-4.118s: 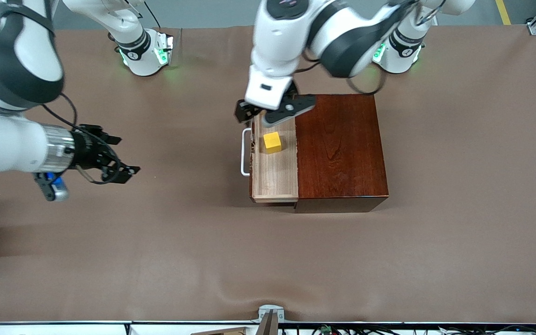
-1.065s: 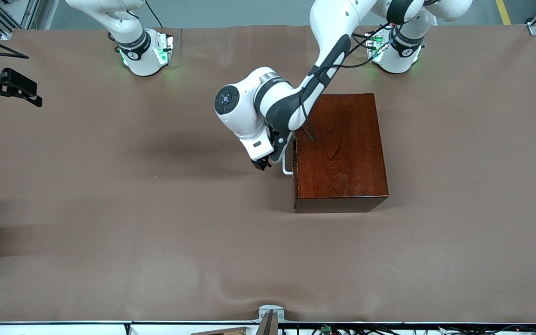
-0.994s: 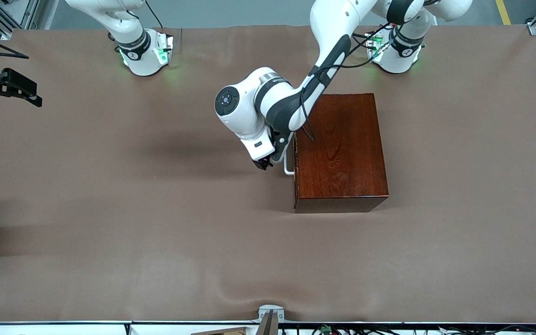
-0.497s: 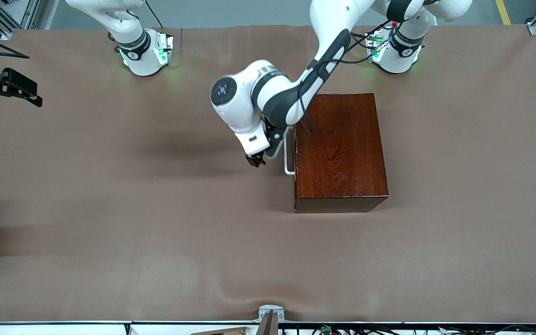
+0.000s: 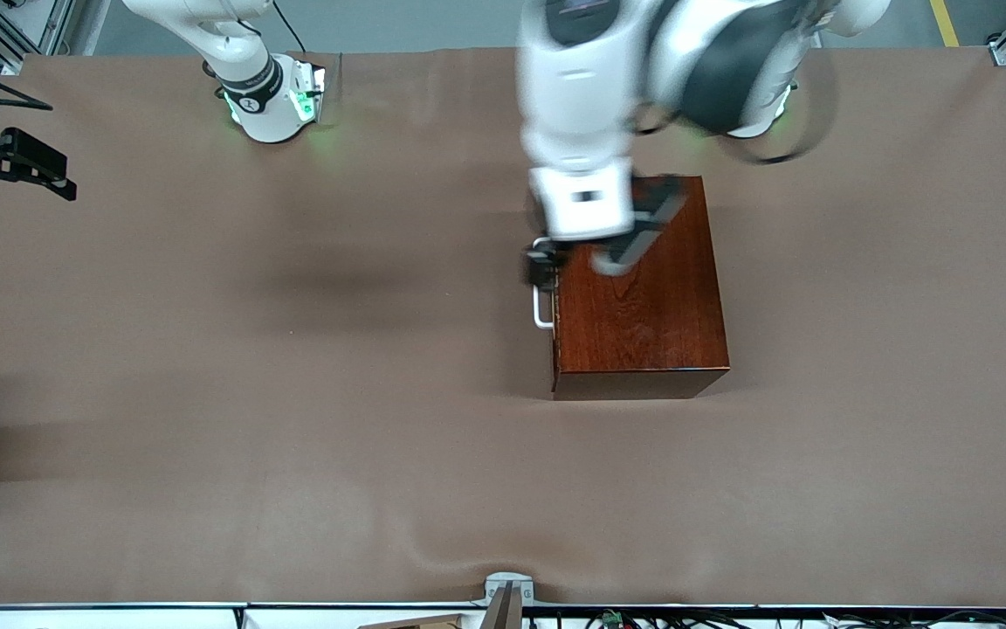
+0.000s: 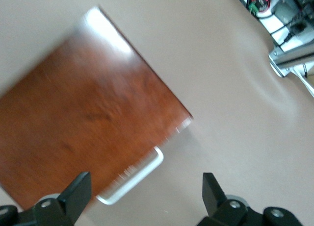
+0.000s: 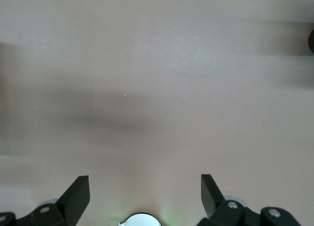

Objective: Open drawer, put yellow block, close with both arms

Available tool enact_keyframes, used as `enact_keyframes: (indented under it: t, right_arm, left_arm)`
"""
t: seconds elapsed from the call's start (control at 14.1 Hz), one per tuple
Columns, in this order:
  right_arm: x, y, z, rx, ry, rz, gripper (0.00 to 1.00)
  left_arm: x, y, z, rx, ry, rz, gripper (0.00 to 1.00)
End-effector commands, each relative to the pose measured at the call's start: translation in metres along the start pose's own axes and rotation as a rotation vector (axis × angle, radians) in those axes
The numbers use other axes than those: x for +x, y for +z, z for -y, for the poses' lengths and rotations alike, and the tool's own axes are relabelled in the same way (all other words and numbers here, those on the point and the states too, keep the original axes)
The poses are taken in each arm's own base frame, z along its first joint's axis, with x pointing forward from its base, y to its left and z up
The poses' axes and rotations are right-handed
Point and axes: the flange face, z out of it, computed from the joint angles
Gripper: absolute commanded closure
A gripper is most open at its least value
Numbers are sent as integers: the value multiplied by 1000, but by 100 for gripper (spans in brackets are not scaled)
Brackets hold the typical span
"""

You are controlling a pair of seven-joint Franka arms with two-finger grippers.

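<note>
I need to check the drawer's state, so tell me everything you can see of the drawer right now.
The drawer is pushed fully into its glossy reddish-brown wooden box, so its tray and contents are hidden. Only its front edge and the white U-shaped bar handle show, on the box's side facing the right arm's end of the table. The handle's end farther from the front camera is covered by the left hand, which is above it, open; no contact is visible.

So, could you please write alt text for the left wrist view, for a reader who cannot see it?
Seen from above, a glossy reddish-brown wooden box rests on a brown table cover, its drawer shut so only the white bar handle shows. The open left gripper hangs over the handle, its two black fingers empty.
</note>
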Motion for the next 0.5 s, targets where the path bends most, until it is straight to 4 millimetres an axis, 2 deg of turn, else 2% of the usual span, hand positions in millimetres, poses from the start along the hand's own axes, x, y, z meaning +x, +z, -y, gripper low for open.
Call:
enact_keyframes:
  t: [0.0, 0.21, 0.43]
  right_arm:
    - [-8, -2, -1, -18, -3, -1, 0]
    - [-8, -2, -2, -17, -1, 0, 0]
    - [-8, -2, -1, -17, -4, 1, 0]
  left_arm:
    - [55, -16, 38, 57, 159, 46, 0]
    - [117, -32, 81, 96, 314, 79, 0]
    - [176, -43, 142, 87, 510, 138, 0]
